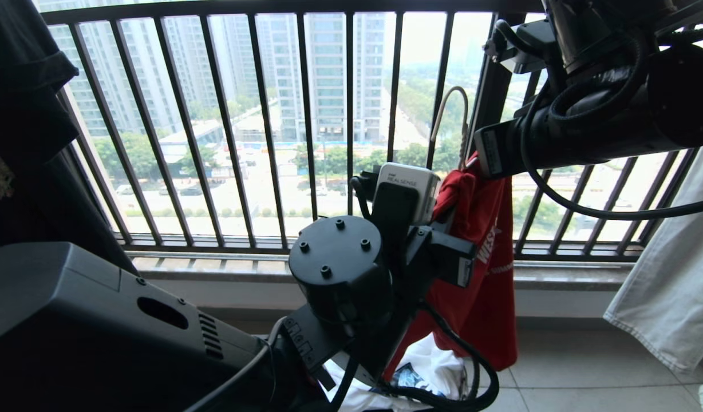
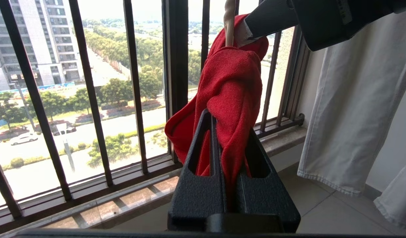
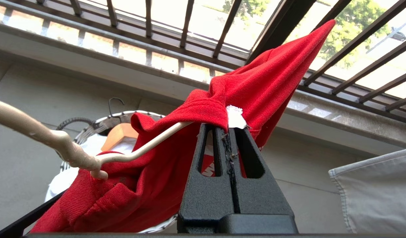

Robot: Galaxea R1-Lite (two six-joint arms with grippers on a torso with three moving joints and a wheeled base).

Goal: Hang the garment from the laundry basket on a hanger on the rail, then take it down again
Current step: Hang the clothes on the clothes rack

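1. Nearest in my head view: the left arm's black wrist fills the lower centre, camera module on top, cables looping below.
2. Left gripper (image 2: 227, 132): jaws clamped tight on a bunched fold of the red T-shirt (image 1: 482, 269). Cloth runs up between the fingers.
3. Right gripper (image 3: 230, 130): jaws closed, pinching the shirt's collar edge with its white label, beside the white wire hanger (image 3: 62, 145). The hanger's arm runs under the red cloth.
4. The shirt hangs between both grippers, held up in the air in front of the window railing (image 1: 305, 114), its hem dropping toward the floor tiles.
5. Below, the laundry basket (image 3: 90, 120) holds a white printed T-shirt (image 1: 426, 372) and a wooden hanger (image 3: 118, 134).
6. A pale garment (image 1: 672, 274) hangs on my right.
7. Beyond the bars: tower blocks, trees.
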